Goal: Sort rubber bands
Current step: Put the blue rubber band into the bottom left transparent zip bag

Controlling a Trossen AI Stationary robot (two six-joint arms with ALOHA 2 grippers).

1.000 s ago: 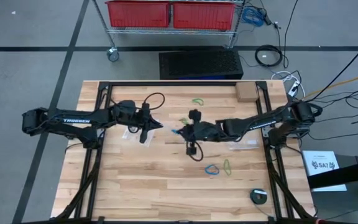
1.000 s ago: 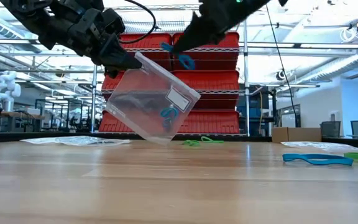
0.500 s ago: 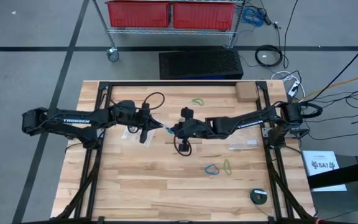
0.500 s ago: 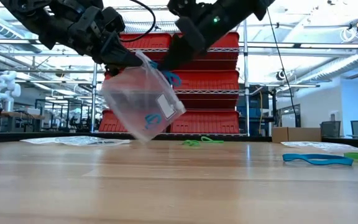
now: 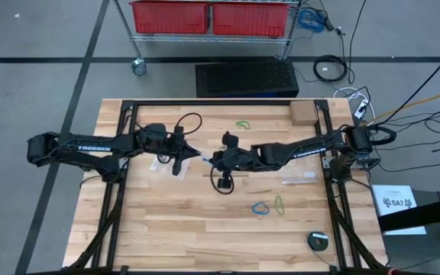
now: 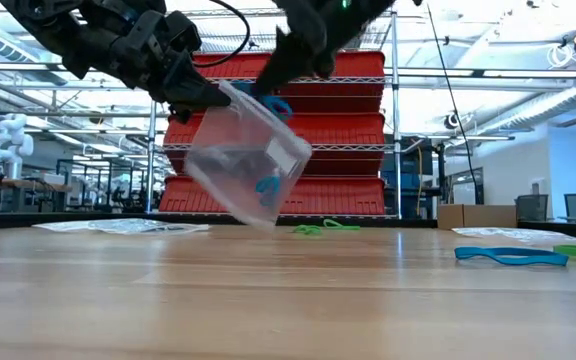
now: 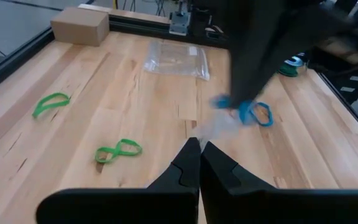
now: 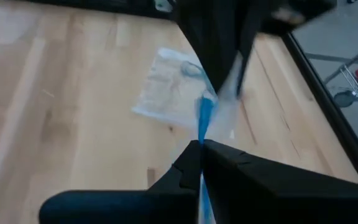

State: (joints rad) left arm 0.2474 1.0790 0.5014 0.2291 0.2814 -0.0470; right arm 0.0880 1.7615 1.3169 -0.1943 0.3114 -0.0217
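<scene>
Two grippers meet mid-frame: the left gripper (image 6: 211, 95) pinches a clear bag (image 6: 248, 160) by its rim, while the right gripper (image 6: 268, 88), clamped on a blue rubber band (image 6: 277, 104), hangs just above the bag's mouth.

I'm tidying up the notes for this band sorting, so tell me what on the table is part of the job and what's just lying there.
Part of the job:
- blue band held by the right hand
- clear bag held by the left hand
- blue band on the table
- green bands

Just lying about:
- cardboard box
- round dark gadget
</scene>
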